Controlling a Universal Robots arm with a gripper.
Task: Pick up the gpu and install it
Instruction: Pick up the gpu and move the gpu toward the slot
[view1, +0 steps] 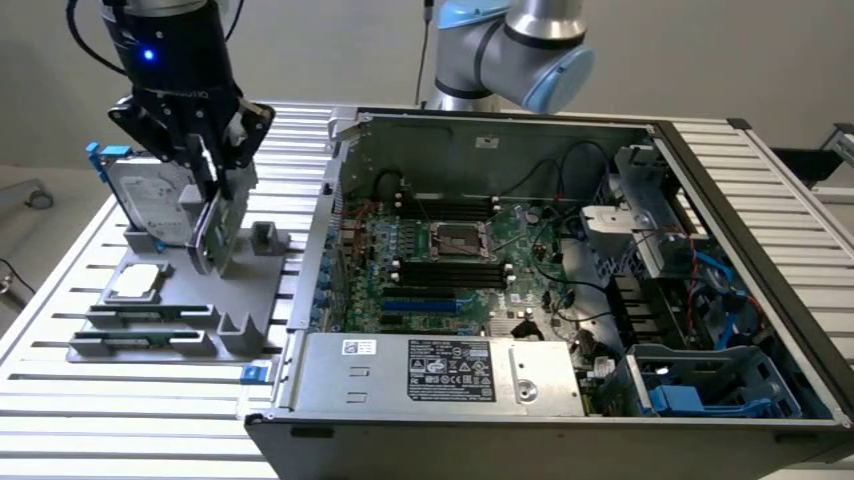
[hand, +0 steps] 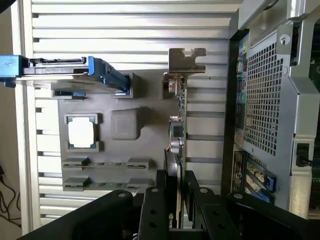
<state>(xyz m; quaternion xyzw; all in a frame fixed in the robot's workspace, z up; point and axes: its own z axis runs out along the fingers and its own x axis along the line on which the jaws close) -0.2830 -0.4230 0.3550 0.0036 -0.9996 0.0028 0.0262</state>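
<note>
**Exterior view:** A black gripper (view1: 207, 185) reaches down over a grey holder (view1: 238, 330) on a slatted table (view1: 94, 410), at the exterior view's left. Its fingers are clamped on the top part of the gpu (view1: 204, 228). The card stands upright on edge at the holder, between a hard drive (view1: 144, 195) in a blue frame and the open computer case (view1: 747, 200). Whether its lower edge sits in the holder or hangs just clear of it is hard to tell from here. A processor chip (view1: 138, 282) lies flat on the holder nearby. Inside the case are the motherboard (view1: 447, 265) and, at the near side, a grey power-supply box (view1: 441, 370).

**Wrist view:** The two fingers (hand: 159, 202) press on either face of the gpu (hand: 176, 145), seen edge on, with its silver bracket (hand: 186, 59) at the end far from the gripper (hand: 176, 195). The card lies between the holder (hand: 125, 125), which carries the hard drive (hand: 65, 67) and the chip (hand: 81, 133), and the perforated wall of the case (hand: 262, 95).
</note>
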